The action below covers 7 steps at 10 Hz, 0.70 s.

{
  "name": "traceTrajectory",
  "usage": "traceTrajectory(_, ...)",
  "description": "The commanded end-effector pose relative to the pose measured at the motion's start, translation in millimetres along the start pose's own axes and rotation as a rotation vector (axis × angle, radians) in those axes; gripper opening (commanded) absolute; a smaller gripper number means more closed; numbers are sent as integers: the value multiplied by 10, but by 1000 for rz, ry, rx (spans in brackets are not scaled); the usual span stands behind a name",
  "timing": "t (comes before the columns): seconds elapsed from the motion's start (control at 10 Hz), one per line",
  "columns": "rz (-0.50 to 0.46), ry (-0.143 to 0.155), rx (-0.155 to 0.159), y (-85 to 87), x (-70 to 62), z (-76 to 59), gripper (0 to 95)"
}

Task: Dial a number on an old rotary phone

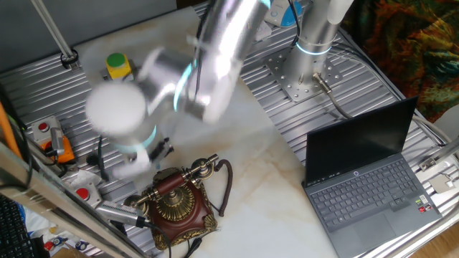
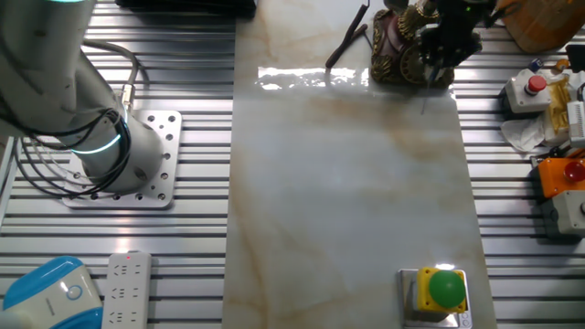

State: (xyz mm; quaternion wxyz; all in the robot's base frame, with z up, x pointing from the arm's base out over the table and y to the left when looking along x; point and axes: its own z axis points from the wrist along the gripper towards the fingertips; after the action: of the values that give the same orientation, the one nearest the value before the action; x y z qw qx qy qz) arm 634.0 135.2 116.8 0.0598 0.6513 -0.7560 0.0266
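Fingers (image 2: 437, 62) blurred over ornate brass-trimmed old rotary phone (image 1: 178, 204).

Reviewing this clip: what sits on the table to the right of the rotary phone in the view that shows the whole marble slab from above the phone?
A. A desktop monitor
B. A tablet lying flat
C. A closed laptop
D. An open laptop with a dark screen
D. The laptop stands open with its screen dark and keyboard exposed, to the right of the old rotary phone.
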Motion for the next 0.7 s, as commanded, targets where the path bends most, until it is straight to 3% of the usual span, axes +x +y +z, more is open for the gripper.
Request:
traceTrajectory(0.1, 134, -123, -8, 39, 157, -63, 0)
traceTrajectory(0.2, 171, -153, -1, 69, 206, -78, 0)
traceTrajectory(0.3, 195, -161, 2, 91, 219, -75, 0)
traceTrajectory(0.7, 237, -149, 7, 187, 242, -112, 0)
